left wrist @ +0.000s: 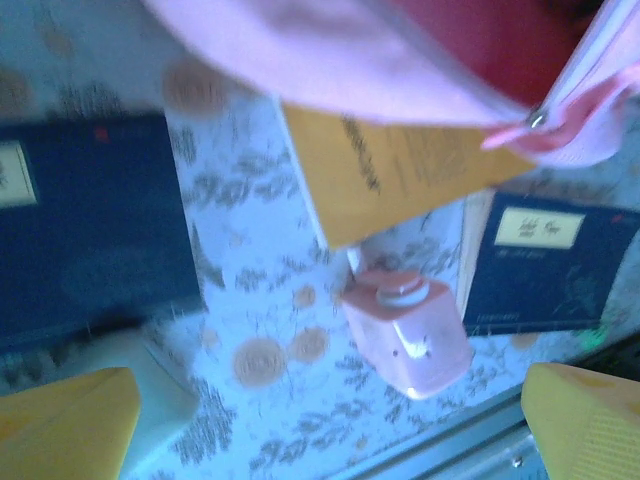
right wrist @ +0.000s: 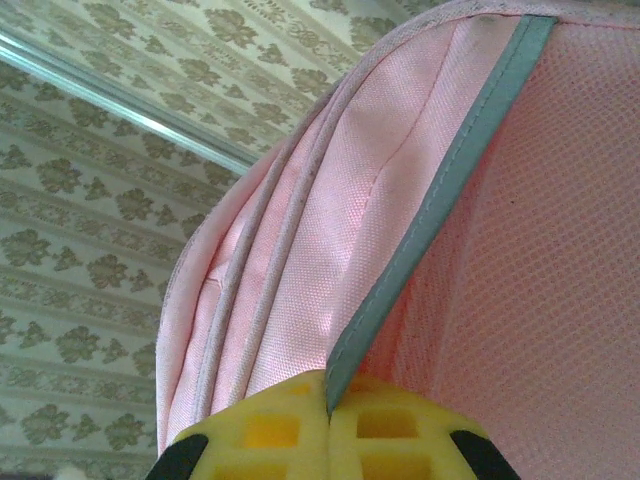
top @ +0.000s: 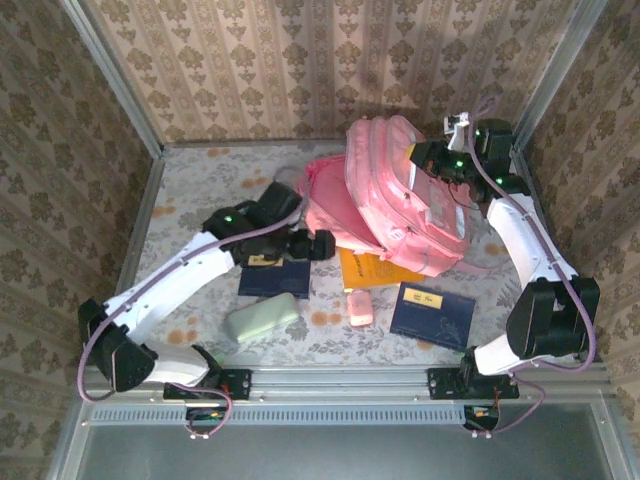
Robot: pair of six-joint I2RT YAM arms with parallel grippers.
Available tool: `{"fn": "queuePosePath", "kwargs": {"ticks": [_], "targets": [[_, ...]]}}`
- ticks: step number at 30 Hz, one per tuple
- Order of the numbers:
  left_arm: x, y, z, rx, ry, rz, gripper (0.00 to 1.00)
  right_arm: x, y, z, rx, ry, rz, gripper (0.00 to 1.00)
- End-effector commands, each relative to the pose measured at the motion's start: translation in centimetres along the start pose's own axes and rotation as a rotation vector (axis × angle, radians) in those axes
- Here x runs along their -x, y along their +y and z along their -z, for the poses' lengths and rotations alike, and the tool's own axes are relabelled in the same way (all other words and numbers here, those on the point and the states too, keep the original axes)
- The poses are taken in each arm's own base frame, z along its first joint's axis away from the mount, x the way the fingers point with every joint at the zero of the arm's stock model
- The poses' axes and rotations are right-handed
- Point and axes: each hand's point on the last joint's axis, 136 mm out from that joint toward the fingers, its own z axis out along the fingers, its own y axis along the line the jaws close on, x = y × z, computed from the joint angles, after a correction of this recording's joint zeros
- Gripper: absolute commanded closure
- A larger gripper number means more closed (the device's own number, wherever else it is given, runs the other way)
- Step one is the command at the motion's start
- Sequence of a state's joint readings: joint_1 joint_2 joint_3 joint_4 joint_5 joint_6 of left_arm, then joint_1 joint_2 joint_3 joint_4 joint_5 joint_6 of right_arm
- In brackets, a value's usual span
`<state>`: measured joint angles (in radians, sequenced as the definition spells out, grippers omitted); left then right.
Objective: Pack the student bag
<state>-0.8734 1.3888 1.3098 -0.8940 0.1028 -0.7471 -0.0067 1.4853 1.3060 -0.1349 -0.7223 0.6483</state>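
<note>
Top external view, reading left to right. The left arm runs from the near left corner toward the middle of the table. The left gripper hangs above the far edge of a navy book. In the left wrist view its yellow fingertips stand wide apart, with patterned table surface between them.

A pale green case lies near of that book, just beside it. Next comes a small pink item, apart from both. The left wrist view is blurred, so it may be a capped bottle, but that cannot be confirmed. An orange book lies just beyond it, its far edge tucked under the bag. A second navy book with a pale label lies to the right, near the front rail.

The student bag occupies the back right of the table. It is propped up and tilted, its front pockets facing the camera, with its main flap open toward the left arm.

The right gripper sits at the bag's upper right edge. In the right wrist view its yellow fingers are pressed together, pinching the grey trim strip of the pink fabric.
</note>
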Motion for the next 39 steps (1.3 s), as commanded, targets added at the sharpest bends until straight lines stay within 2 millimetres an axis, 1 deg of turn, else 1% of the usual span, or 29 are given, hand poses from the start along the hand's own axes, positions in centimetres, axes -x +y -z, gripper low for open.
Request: {"fn": "queuePosePath", "kwargs": {"ticks": [1,4,7,11,15,18,21,23,28,32,35,39], "targets": [[-3.5,0.2,-1.9,0.145,0.111,0.114,0.0,2.5,1.7,2.0,-0.03,-0.099,0.091,1.0],[-5.2,-1.1,-3.5,0.179,0.197,0.144,0.0,2.6,1.7,2.0,-0.036,-0.099,0.088,1.0],[-5.6,-1.7,-3.9,0.202,0.22,0.14,0.0,2.5,1.9,2.0,-0.028,-0.096,0.088,1.0],[-6.3,-3.0,-5.1,0.128,0.235,0.163,0.0,2.3,2.3,2.2,-0.018,-0.094,0.1,1.0],[-7.7,-3.8,-7.1,0.099,0.325,0.178,0.0,2.0,2.1,1.8,-0.004,-0.081,0.099,1.0],[-7.9,-4.3,-7.7,0.09,0.354,0.162,0.0,0.9,0.9,0.9,-0.032,-0.039,0.119,1.0],[-7.9,-4.4,-7.7,0.098,0.369,0.15,0.0,-0.3,-1.1,0.1,-0.098,-0.016,0.114,1.0],[-8.0,-4.5,-7.8,0.101,0.382,0.141,0.0,-0.7,-1.7,-0.3,-0.095,-0.024,0.087,1.0],[-8.9,-4.4,-8.7,0.149,0.463,0.136,0.0,-1.1,-1.3,-0.6,-0.072,-0.055,0.054,1.0],[-9.4,-5.2,-9.4,0.16,0.499,0.117,0.0,-1.9,-1.1,-0.9,-0.081,-0.04,0.069,1.0],[-9.6,-5.6,-10.1,0.166,0.521,0.117,0.0,-2.5,-1.7,-0.9,-0.108,-0.051,0.067,1.0],[-10.4,-5.7,-10.8,0.187,0.555,0.128,0.0,-4.0,-2.9,-1.3,-0.138,-0.028,0.061,1.0]]}}
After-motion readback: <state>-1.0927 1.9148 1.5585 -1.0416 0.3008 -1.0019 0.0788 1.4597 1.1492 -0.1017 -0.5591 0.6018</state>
